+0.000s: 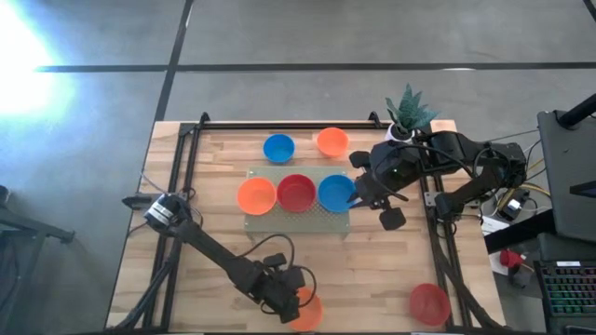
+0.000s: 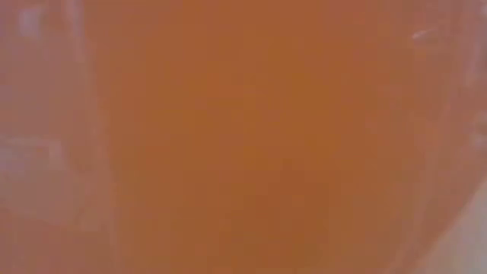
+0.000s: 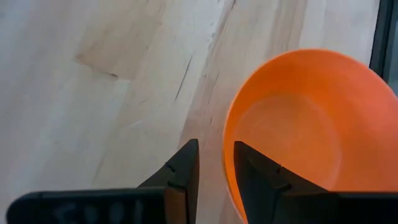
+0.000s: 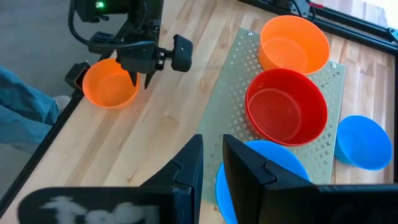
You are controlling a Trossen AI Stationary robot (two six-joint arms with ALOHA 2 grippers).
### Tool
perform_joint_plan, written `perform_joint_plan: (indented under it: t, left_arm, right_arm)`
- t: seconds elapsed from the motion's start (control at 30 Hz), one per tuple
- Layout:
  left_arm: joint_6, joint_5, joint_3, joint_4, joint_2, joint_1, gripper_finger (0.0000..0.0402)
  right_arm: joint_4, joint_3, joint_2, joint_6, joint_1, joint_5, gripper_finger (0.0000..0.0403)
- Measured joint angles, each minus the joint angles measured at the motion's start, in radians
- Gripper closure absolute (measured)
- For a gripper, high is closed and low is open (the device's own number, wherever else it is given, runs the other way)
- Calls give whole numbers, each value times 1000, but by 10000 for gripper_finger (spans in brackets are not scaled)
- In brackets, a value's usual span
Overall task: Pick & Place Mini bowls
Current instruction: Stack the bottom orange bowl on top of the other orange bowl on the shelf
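- Roughly, reading the high view from left to right: the left gripper [image 1: 296, 296] sits at the bottom centre of the frame, right at an orange bowl [image 1: 306, 308] on the near edge of the tabletop [image 1: 214, 167].
- Its wrist view shows the fingers [image 3: 180, 171] only narrowly parted, with the rim of that orange bowl [image 3: 305, 124] running into the slot between them. It looks like a rim pinch, though whether the pads already press the wall I cannot tell.
- To do this step well, I would keep one finger inside the rim and one outside, close until the wall is firmly caught, then lift straight up so the bowl does not scrape or tip off the edge.
- Further up, in the middle of the frame, the pale green mat [image 1: 279, 216] carries three bowls in a row: another orange bowl [image 1: 256, 195], a red bowl [image 1: 296, 192] and a blue bowl [image 1: 335, 192], each just beside the next.
- Above the mat, a second blue bowl [image 1: 277, 147] and a third orange bowl [image 1: 331, 141] lie on bare wood; a second red bowl [image 1: 429, 303] lies at the lower right.
- The right gripper [image 1: 355, 194] is high above the table, and only looks from overhead to be at the right rim of the blue bowl on the mat, below the potted plant [image 1: 408, 113].
- Its fingers [image 4: 186, 167] also stand slightly apart, hovering well above the blue rim [image 4: 267, 168]; there is no contact.
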Motion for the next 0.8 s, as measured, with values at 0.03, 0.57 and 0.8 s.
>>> perform_joint_plan:
  t: [0.03, 0.57, 0.8]
  left_arm:
    - [-10, 0, -14, 26, 0, 0, 309]
    - [0, 108, -43, 62, 0, 5, 369]
    - [-1, 130, -43, 31, -36, 10, 399]
  right_arm:
    - [0, 0, 0, 0, 0, 0, 346]
    - [1, 0, 0, 0, 0, 7, 346]
    - [3, -1, 0, 0, 0, 7, 346]
